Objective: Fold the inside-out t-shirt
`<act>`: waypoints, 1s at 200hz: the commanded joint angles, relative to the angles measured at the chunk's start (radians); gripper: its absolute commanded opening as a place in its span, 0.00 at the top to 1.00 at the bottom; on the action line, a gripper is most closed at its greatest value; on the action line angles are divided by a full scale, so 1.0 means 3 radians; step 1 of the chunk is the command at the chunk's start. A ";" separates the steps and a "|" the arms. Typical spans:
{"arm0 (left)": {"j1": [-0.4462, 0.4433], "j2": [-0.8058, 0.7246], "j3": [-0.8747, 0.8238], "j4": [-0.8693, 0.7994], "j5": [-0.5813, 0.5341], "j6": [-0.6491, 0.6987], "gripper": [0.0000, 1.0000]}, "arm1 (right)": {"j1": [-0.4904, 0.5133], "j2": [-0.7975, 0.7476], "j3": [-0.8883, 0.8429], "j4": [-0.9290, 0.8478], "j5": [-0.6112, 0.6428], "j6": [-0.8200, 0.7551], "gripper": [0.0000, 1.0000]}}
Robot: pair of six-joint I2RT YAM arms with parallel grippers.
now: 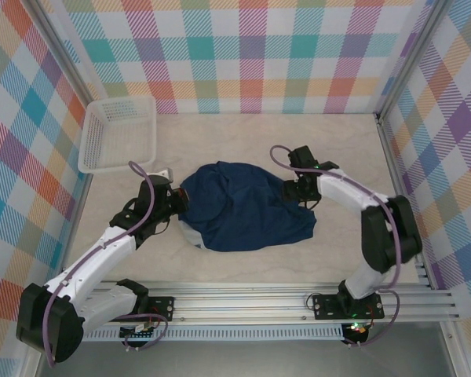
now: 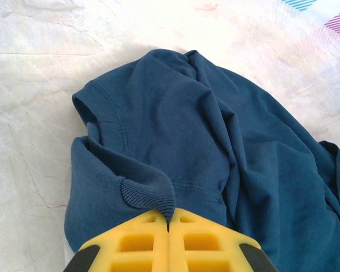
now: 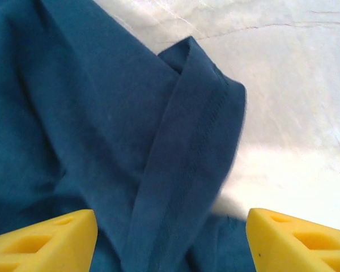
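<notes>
Inside-out t-shirt (image 1: 243, 206) lay bunched on the tabletop (image 1: 314, 141) between both arms. Left pincer (image 2: 169, 225) was clenched on the ribbed collar (image 2: 148, 195), cloth spreading ahead. Right pincer (image 3: 171, 226) was released, the stitched hem (image 3: 207, 130) running straight ahead between its fingers.

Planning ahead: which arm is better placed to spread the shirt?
Likely left: the left claw is shut on the collar of the t-shirt; the right claw stands open over a hem.

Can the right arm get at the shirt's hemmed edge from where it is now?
Probably yes. The right tool stands open at the shirt, whose stitched hem lies between its jaws with nothing covering it, so closing there should catch it.
</notes>
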 commanded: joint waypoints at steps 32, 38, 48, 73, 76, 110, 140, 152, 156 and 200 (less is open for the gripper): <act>0.0090 -0.0208 0.0019 -0.0040 -0.0088 0.0046 1.00 | -0.0337 0.0444 0.0161 -0.0057 0.0330 -0.0007 0.52; 0.0124 -0.0255 0.0012 -0.0064 -0.0110 0.0046 1.00 | -0.0418 0.0410 0.0142 -0.0057 0.0312 -0.0036 0.59; 0.0199 -0.0337 -0.0005 -0.0075 -0.0107 0.0032 1.00 | -0.0551 0.0355 0.0137 -0.0082 0.0294 -0.0078 0.68; 0.0338 -0.0431 -0.0010 -0.0097 -0.0049 0.0013 1.00 | -0.0754 0.0214 0.0184 -0.0084 0.0295 -0.0156 0.92; 0.0352 -0.0431 -0.0010 -0.0105 -0.0041 0.0014 1.00 | -0.0778 0.0201 0.0196 -0.0082 0.0276 -0.0154 0.95; 0.0414 -0.0480 0.0028 -0.0090 0.0047 -0.0006 1.00 | -0.0904 0.0105 0.0387 -0.0113 0.0261 -0.0222 1.00; 0.0429 -0.0497 0.0102 -0.0115 0.0066 -0.0033 1.00 | -0.1061 -0.0066 0.0556 -0.0199 0.0259 -0.0310 1.00; 0.0452 -0.0520 0.0131 -0.0071 0.0133 -0.0062 1.00 | -0.1157 -0.0226 0.0682 -0.0231 0.0227 -0.0330 1.00; 0.0462 -0.0530 0.0155 -0.0055 0.0170 -0.0081 1.00 | -0.1193 -0.0293 0.0726 -0.0231 0.0193 -0.0337 1.00; 0.0615 -0.0751 0.0415 0.0199 0.0437 -0.0367 1.00 | -0.1543 -0.0895 0.1456 -0.0196 -0.0239 -0.0303 1.00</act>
